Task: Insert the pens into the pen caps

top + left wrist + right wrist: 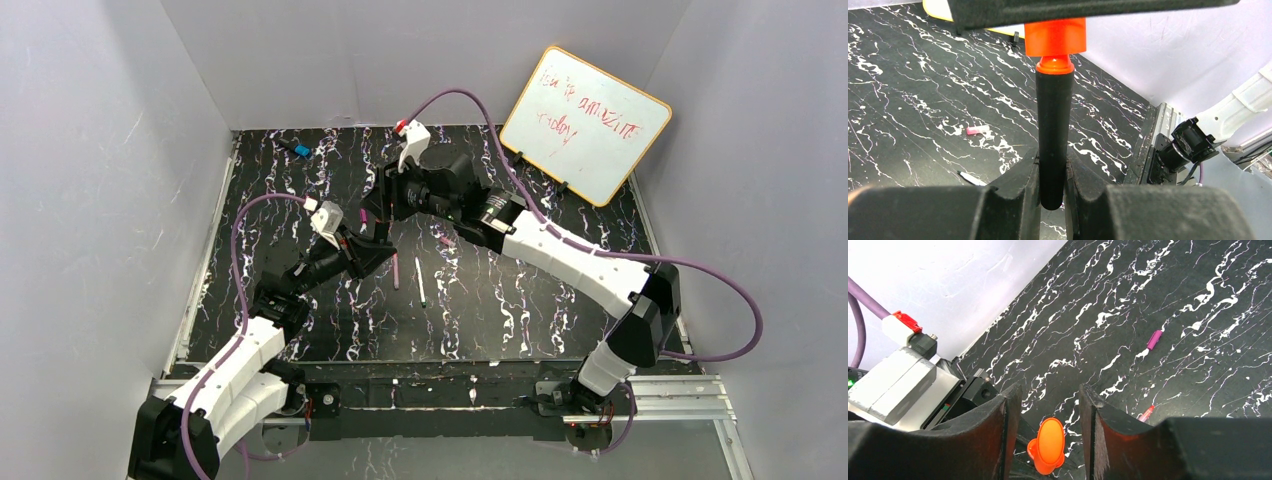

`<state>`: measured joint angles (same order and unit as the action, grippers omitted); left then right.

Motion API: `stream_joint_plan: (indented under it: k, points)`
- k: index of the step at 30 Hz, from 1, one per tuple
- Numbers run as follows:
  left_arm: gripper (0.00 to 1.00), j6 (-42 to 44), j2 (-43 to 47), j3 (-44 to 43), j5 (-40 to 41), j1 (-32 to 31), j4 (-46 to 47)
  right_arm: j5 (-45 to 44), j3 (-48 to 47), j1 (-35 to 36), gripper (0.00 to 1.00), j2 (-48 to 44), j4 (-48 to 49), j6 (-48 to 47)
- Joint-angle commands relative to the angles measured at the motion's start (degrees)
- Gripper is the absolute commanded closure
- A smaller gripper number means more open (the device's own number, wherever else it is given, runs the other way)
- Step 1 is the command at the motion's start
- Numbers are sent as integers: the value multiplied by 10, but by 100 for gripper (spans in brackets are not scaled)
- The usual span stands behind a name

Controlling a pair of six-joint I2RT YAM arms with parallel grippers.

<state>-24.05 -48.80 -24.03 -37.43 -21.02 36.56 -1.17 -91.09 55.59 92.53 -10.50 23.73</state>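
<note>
My left gripper (1052,167) is shut on the lower end of the short thick black pen (1054,130), which stands up from its jaws with its orange tip (1054,65) on top. The stubby orange pen cap (1055,37) sits right over that tip. My right gripper (1049,405) straddles the orange cap (1049,445); the jaws are open, with a gap on each side of it. In the top view both grippers (383,243) (385,205) meet mid-table. The pink pen (396,270) and the white pen (421,282) lie on the table beside them.
A pale pink cap (977,130) and a magenta cap (1154,339) lie loose on the black marbled table (520,300). A black marker with a blue end (297,150) lies at the far left. A whiteboard (585,122) leans at the back right. White walls enclose the table.
</note>
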Motion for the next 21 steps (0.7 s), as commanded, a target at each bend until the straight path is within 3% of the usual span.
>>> stream_joint_plan:
  k: [1, 8, 21]
  points:
    - [100, 10, 10, -5, 4, 2, 3, -12, -2, 1, 47, -37, 33, -10]
    - [100, 12, 11, -6, 8, 2, 0, -5, -1, 1, 54, -40, 29, -9]
    - [100, 15, 12, -12, 12, 2, -5, 6, 20, 1, 55, -41, 30, -1]
